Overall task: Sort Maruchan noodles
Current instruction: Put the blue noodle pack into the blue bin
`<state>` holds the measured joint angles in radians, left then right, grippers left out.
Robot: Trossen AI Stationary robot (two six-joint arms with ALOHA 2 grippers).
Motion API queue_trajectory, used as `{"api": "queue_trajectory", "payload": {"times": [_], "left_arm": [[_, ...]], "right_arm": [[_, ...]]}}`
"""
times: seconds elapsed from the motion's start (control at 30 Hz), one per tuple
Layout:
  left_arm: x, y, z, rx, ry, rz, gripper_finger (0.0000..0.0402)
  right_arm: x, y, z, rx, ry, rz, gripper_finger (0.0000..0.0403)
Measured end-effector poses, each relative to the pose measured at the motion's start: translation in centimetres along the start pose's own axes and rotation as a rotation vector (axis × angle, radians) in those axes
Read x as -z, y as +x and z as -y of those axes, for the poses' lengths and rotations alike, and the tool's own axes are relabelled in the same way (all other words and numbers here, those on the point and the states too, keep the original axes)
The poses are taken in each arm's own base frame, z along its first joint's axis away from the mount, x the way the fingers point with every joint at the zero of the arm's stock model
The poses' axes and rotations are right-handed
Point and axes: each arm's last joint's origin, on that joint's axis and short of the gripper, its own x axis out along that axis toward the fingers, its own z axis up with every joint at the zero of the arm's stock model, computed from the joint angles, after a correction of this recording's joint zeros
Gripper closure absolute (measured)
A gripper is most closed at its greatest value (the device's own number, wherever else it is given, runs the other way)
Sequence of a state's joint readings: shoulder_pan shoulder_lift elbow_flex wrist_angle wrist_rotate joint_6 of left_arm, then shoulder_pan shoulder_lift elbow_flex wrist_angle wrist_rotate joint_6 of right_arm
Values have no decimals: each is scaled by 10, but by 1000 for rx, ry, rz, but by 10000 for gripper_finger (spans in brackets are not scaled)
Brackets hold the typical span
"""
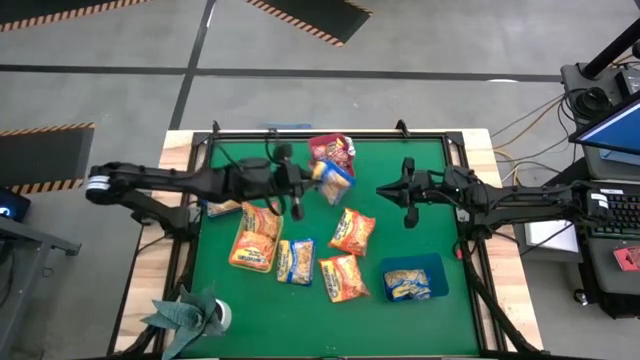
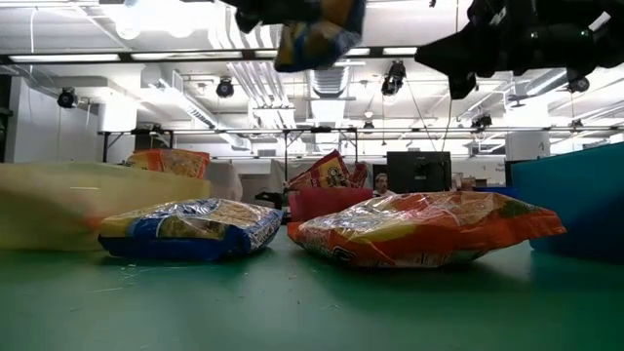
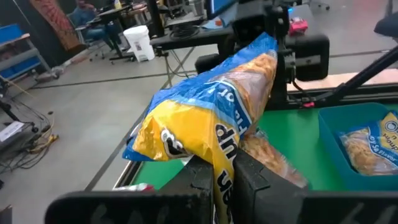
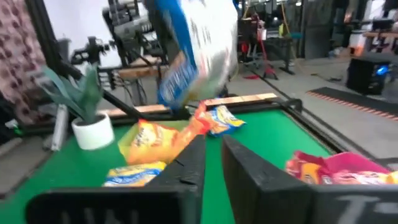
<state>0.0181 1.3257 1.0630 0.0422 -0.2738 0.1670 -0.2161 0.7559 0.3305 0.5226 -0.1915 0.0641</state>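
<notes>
Blue-and-yellow packet (image 1: 334,180) is up in the air, pinched at one end, crumpled, hanging tilted above the green mat near the back. Behind it, dark red/pink packets (image 1: 333,150) piled at the back edge, one propped up. On the mat: orange packets piled in a yellow tray toward the left, w/ a blue-and-yellow packet flat (image 1: 296,261) just beside it. Two more orange ones, one mid-mat (image 1: 352,231), one nearer the front (image 1: 343,278), both flat, slightly skewed. Another blue-and-yellow one (image 1: 408,285) lies inside the blue tray (image 1: 438,268) at front right. One more yellowish packet (image 1: 222,207) at far left, partly hidden.
</notes>
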Motion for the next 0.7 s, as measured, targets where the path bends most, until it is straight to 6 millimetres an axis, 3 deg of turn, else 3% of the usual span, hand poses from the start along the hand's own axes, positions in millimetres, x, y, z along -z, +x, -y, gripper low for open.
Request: {"api": "queue_trajectory", "payload": {"times": [0.27,0.43,0.7], "left_arm": [[16,30,15,-64,8,-20,397],[19,39,15,-192,-19,-13,397],[17,40,15,-202,-42,19,397]], "right_arm": [[-6,7,-11,-52,139,100,247],[-1,12,-12,82,143,95,176],[4,21,-9,185,119,106,117]]}}
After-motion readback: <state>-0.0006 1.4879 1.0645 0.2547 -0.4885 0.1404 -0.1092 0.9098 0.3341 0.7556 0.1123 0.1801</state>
